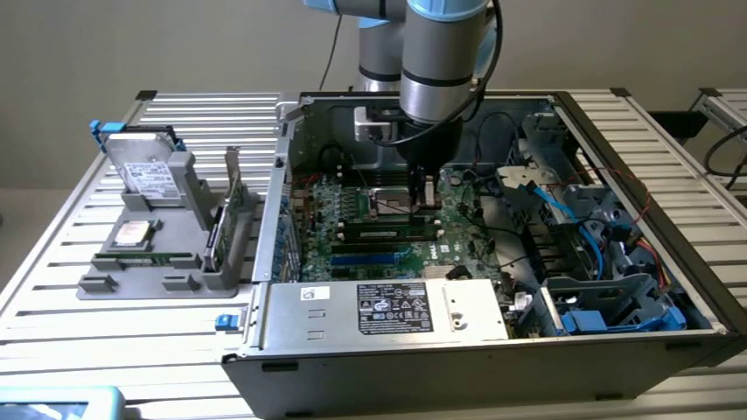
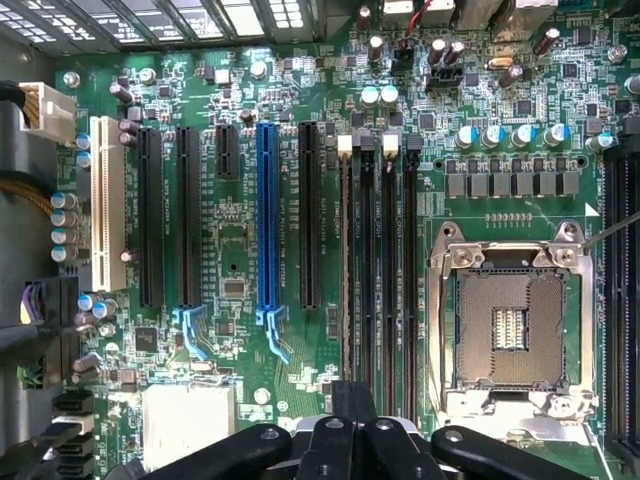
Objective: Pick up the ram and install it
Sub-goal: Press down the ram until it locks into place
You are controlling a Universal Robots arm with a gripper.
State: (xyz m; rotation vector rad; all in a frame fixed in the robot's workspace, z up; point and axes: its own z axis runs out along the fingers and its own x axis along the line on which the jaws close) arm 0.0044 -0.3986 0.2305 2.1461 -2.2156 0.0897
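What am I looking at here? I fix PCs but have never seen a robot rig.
A robot arm reaches into an open computer case lying on a slatted table. One picture is taken from outside; the other from a camera on the wrist, looking down on the motherboard with its empty processor socket. The jaws are closed above the board; they grip nothing. Beside the case, a grey holder carries a thin green ram stick, a hard drive and an upright card.
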